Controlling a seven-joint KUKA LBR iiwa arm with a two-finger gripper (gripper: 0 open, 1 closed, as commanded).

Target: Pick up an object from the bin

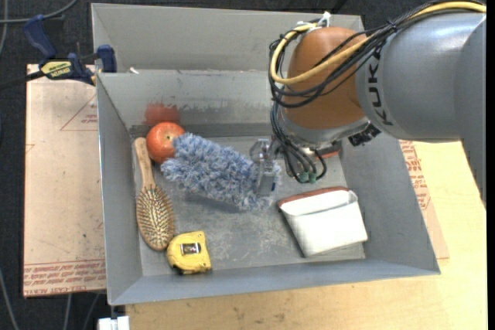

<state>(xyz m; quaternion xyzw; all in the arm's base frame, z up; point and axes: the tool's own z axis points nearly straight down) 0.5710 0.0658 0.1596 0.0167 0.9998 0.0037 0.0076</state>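
Hairbrush [153, 214]: wooden, by the left wall.
Blue duster [210, 171]: mid-bin, shaggy. Likely soft, light and yielding, so pinch a thick tuft.
Pincer [267, 168]: at the duster's right end. Spread or pressed together, cannot tell.
White box [326, 226]: just right.

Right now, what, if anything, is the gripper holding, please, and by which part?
Cannot tell; the gripper is at the right end of the blue duster.

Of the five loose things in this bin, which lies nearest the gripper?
The shaggy blue duster in the middle: the gripper is at its right end. The white tub, wooden hairbrush, yellow tape measure and red apple lie farther off.
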